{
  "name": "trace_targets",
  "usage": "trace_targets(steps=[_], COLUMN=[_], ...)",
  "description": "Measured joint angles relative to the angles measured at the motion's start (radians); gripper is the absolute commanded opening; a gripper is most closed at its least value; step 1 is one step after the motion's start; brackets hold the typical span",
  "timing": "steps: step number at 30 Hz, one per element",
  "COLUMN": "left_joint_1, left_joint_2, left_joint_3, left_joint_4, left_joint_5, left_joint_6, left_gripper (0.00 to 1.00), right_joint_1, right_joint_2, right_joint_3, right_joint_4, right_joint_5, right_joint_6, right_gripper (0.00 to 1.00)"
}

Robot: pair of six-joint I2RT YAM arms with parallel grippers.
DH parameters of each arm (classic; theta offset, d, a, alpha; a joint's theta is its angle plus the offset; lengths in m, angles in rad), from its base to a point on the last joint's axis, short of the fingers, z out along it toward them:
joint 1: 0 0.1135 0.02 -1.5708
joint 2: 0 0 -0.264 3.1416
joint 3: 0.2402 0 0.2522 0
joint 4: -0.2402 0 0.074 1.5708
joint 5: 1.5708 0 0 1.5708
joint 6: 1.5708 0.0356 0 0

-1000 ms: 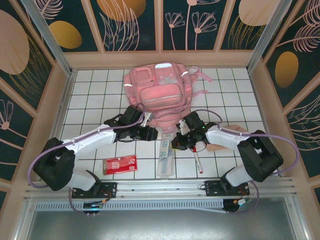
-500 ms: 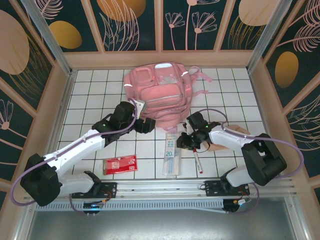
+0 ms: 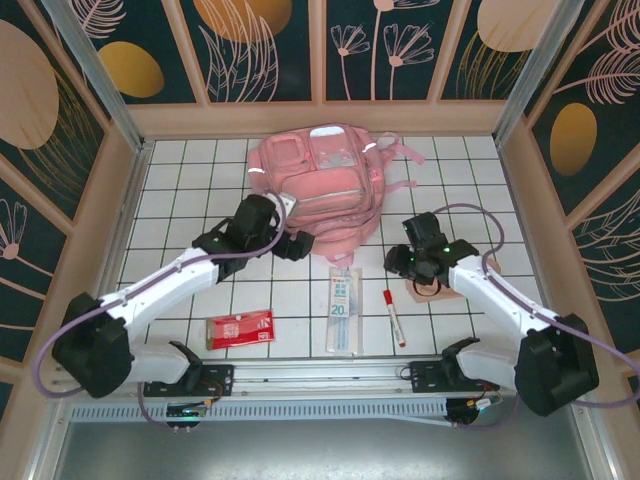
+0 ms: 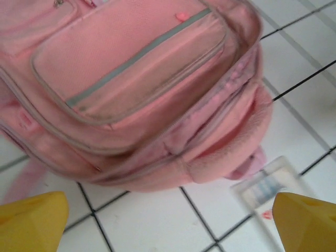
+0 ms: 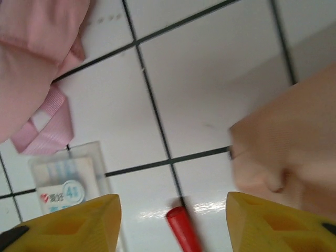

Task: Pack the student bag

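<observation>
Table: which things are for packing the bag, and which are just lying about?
For the job:
- bag
- probably going inside: ruler pack, pen, red packet, pouch

Just around:
- flowery walls
- metal rail

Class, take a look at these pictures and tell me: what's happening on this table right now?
This is a robot packing job: the pink student bag lies at the back of the tiled table. The left gripper hovers open at the bag's near edge; the right gripper is open over the end of a red pen, beside a beige pouch. A clear ruler case and a red packet lie unpacked in front.
</observation>
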Motion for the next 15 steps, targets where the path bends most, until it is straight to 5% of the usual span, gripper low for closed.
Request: trace_targets(steps=[4, 9, 15], left_joint_1=[0.000, 0.004, 0.082], left_joint_2=[0.135, 0.245, 0.217], left_joint_3=[0.119, 0.213, 0.213], left_joint_4=[0.008, -0.008, -0.081], left_joint_5=[-0.077, -0.042, 0.072], left_joint_6=[0.156, 0.190, 0.102], left_gripper=[0.98, 0.97, 0.97], right_joint_1=[-0.038, -0.066, 0.105], right_joint_2=[-0.040, -0.046, 0.067], right_joint_3=[0.013, 0.016, 0.016], right_joint_4=[-0.043, -0.022, 0.029], right_joint_5=[0.090, -0.086, -0.242], right_joint_6=[0.016, -0.053, -0.104], right_gripper=[0.75, 0.62, 0.60])
